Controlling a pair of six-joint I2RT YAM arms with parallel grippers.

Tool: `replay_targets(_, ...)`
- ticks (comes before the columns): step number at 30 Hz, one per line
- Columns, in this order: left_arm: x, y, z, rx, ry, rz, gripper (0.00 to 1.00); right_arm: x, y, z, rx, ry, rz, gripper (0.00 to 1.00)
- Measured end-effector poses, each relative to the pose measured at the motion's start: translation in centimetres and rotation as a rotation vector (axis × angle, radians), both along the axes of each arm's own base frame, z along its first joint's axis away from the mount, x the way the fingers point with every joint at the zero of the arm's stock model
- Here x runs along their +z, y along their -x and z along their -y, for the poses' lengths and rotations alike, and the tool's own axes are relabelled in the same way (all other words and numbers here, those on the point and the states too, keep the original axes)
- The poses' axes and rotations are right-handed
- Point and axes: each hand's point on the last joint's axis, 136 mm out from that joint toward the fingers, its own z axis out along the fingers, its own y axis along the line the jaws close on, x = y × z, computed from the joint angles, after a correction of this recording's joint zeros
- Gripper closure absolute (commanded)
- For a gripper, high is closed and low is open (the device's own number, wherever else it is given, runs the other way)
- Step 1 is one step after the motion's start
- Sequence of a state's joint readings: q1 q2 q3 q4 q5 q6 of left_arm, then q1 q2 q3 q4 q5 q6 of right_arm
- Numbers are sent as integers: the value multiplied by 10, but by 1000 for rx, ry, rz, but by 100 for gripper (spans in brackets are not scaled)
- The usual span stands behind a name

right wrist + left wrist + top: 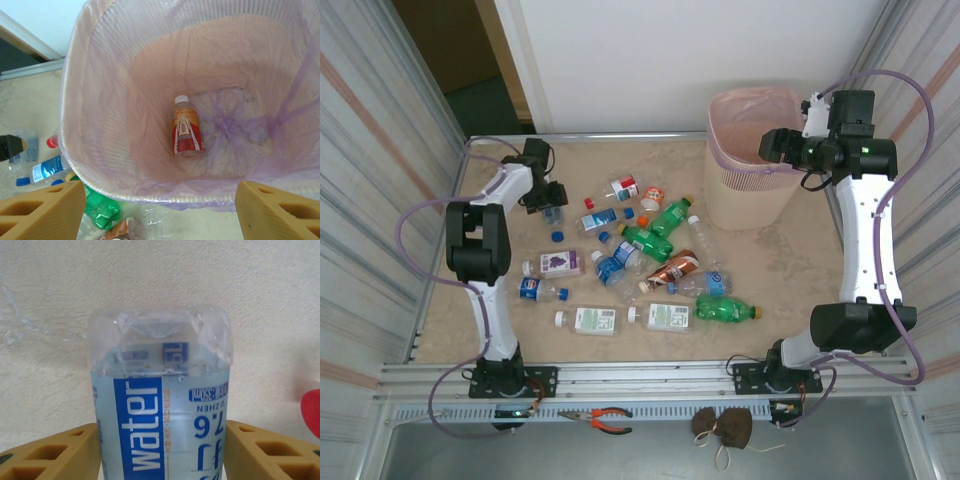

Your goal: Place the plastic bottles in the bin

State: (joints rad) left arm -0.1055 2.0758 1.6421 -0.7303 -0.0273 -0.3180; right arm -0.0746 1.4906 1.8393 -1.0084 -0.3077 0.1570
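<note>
Between the left jaws we see a water bottle [160, 400] of clear, glossy plastic with a smooth printed label; the fingers [50, 455] beside it look matt plastic. Below the right jaws, the bag liner [150, 100] is thin, crinkled film.

The table [790, 290] has a beige top with a stone-like pattern. Along its near edge runs a metal rail [650, 378]. In front of the rail, on a grey ledge, lie pliers [610, 420] with orange handles. To the right of them lie two brown pouches [723, 427] with strings. Ribbed panels [370, 150] stand at both sides. Behind is a white wall [700, 60], and left of it a dark doorway [480, 100].
</note>
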Motion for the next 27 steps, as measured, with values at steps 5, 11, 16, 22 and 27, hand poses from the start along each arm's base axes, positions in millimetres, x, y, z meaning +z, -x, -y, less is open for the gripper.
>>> replay_targets(5,-3,6,4,-17,-2,-22,30,-2,0,0,0,-1,-2,23)
replay_targets(11,-20,25,8,-32,-10,-88,32,-3,1,-1,1,-2,-1,23)
replay_targets(16,-25,31,7,-33,-13,-108,37,-2,4,-1,-1,-6,3,23)
replay_targets(22,-25,31,7,-37,-14,-109,42,2,6,-1,-8,-13,11,23)
replay_targets(27,-23,33,7,-41,-15,-104,43,7,10,-2,-8,-14,25,23)
